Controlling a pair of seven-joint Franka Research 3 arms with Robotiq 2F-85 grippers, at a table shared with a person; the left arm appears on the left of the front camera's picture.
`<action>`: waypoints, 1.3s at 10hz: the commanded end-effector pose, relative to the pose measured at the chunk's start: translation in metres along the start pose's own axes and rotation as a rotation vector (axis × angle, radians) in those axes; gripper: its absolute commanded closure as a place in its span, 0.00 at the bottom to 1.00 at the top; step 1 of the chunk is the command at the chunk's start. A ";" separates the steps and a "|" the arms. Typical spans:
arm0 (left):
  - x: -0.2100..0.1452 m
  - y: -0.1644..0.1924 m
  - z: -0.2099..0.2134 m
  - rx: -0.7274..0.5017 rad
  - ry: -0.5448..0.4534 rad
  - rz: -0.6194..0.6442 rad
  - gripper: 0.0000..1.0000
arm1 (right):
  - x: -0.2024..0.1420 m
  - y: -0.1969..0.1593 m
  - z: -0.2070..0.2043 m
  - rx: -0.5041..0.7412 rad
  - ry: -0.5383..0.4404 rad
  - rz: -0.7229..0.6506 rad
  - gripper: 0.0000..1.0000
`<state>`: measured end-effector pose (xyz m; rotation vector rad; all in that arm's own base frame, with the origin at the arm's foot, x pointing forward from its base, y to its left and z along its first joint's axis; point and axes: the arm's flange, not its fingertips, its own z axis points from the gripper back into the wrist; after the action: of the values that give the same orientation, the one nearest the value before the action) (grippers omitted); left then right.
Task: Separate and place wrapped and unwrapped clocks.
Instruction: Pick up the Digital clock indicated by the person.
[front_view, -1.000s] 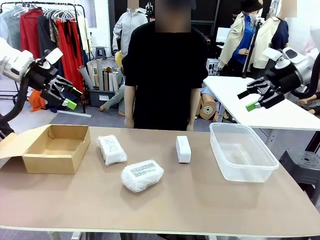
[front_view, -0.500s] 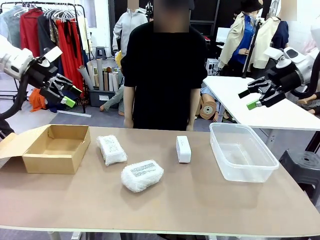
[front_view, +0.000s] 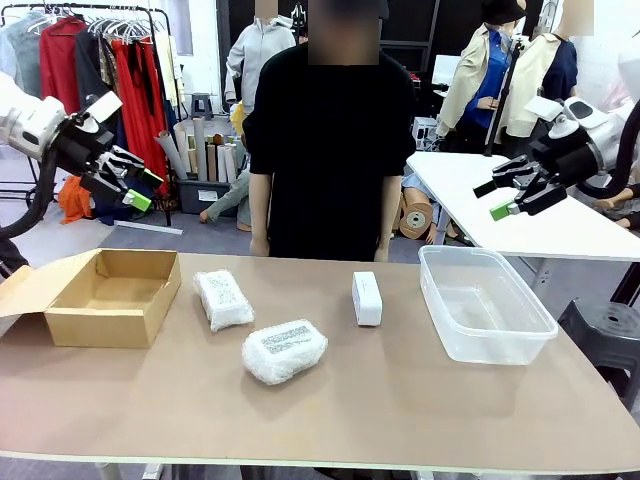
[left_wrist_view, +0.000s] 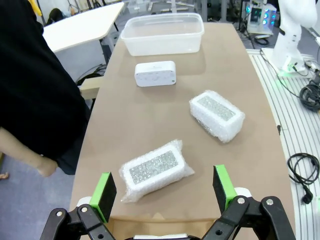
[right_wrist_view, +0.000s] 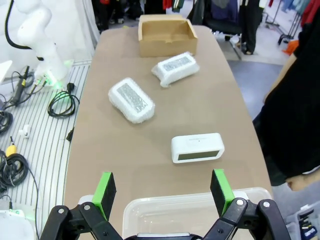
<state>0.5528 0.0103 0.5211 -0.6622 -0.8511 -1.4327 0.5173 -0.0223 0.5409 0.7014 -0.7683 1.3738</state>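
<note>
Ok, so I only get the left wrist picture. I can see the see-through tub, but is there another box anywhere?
Observer: Yes, a tan cardboard box sits at the left end of the table.
Operator: Is anything inside it?
Observer: No, it is open on top and empty.
Operator: And where's the other pincer?
Observer: The right pincer hangs open, up in the air above the clear tub, holding nothing.
</note>
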 end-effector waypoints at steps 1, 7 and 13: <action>0.001 -0.001 0.002 0.002 0.005 -0.003 0.00 | 0.000 0.000 0.000 0.001 0.006 0.001 0.00; 0.001 -0.001 0.002 0.002 0.005 -0.003 0.00 | 0.000 0.000 0.000 0.001 0.006 0.001 0.00; 0.001 -0.001 0.002 0.002 0.005 -0.003 0.00 | 0.000 0.000 0.000 0.001 0.006 0.001 0.00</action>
<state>0.5529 0.0100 0.5211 -0.6614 -0.8506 -1.4332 0.5172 -0.0227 0.5406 0.7007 -0.7670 1.3732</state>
